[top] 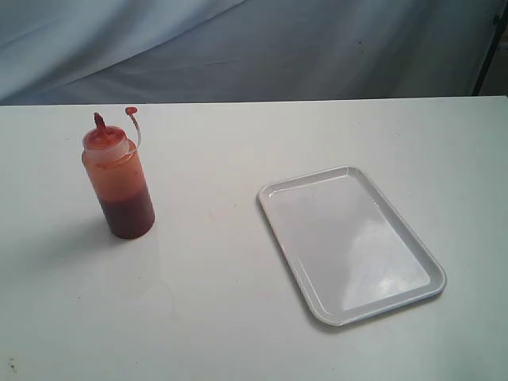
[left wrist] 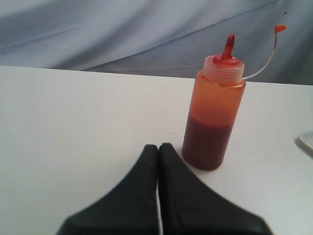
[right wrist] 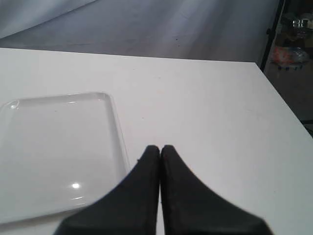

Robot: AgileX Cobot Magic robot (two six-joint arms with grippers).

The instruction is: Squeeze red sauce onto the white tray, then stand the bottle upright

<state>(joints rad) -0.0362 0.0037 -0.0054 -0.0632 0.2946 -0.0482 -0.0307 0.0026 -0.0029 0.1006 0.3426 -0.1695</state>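
The bottle (top: 118, 179) stands upright on the left of the table, its red nozzle uncapped and the small tethered cap (top: 131, 111) hanging beside it. Dark red sauce (top: 128, 216) fills its lower part. The white tray (top: 349, 242) lies flat and bare on the right. Neither gripper shows in the exterior view. In the left wrist view my left gripper (left wrist: 158, 147) is shut and empty, a short way in front of the bottle (left wrist: 212, 115). In the right wrist view my right gripper (right wrist: 160, 148) is shut and empty beside the tray's (right wrist: 58, 147) rim.
A white table (top: 238, 317) carries everything, with a grey cloth backdrop (top: 238, 48) behind it. The table's right edge (right wrist: 283, 98) drops off near the right gripper, with a dark stand (right wrist: 274, 29) beyond it.
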